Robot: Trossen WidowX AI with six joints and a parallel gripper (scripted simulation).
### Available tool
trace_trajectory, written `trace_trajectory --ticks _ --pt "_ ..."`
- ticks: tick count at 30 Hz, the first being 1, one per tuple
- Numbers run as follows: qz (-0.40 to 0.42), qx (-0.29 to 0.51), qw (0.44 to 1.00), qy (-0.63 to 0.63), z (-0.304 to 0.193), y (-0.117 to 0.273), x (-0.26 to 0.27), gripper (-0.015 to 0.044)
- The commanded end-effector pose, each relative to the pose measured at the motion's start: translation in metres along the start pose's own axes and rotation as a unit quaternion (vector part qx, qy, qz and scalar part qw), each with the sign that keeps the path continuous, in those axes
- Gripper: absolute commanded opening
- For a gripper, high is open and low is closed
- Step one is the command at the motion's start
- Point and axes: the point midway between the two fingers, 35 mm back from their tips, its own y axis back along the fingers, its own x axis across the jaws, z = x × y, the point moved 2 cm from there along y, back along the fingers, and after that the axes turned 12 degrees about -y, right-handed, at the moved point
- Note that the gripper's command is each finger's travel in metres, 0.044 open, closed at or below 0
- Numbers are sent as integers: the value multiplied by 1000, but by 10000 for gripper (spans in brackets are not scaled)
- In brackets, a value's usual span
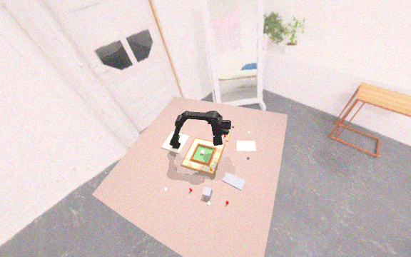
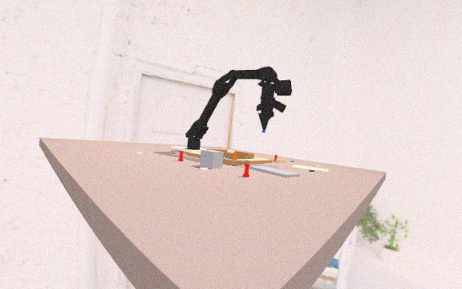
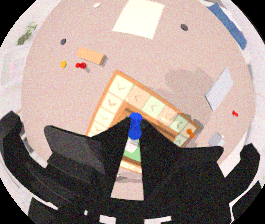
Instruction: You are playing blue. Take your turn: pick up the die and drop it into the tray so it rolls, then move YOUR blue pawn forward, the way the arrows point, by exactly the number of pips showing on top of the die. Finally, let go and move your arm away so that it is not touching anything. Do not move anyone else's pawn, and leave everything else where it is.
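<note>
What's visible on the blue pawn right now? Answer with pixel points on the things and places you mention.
The blue pawn (image 2: 263, 131) (image 3: 135, 127) is a small, solid-blue piece with a rounded head and a wider body, plastic by the look of it. The gripper (image 2: 264, 128) (image 3: 135, 121) is shut on it and carries it in the air above the board (image 1: 188, 165) (image 2: 237, 162) (image 3: 117, 75). Only its lowest bit shows below the fingertips in the exterior view. No pips or markings can be made out.

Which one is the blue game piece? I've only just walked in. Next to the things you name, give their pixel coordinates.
Find the black robot arm (image 1: 200, 116) (image 2: 251, 74) arching over the pinkish table (image 1: 234, 221) (image 2: 223, 225) (image 3: 48, 95). Follow it down to its fingertips: they pinch the small blue pawn (image 2: 263, 131) (image 3: 135, 126), held in the air, unlike the red ones.
</note>
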Motion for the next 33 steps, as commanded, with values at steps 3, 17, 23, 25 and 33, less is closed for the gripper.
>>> trace_trajectory --ticks 3,17,23,25,33 --pt "1 1 1000 -2 -9 1 9 0" --pt "3 3 1000 -2 -42 -9 33 0" --pt "3 4 1000 -2 -58 -15 43 0" --pt "3 4 1000 -2 -64 -17 46 0" --pt "4 5 1000 -2 -87 -27 56 0"
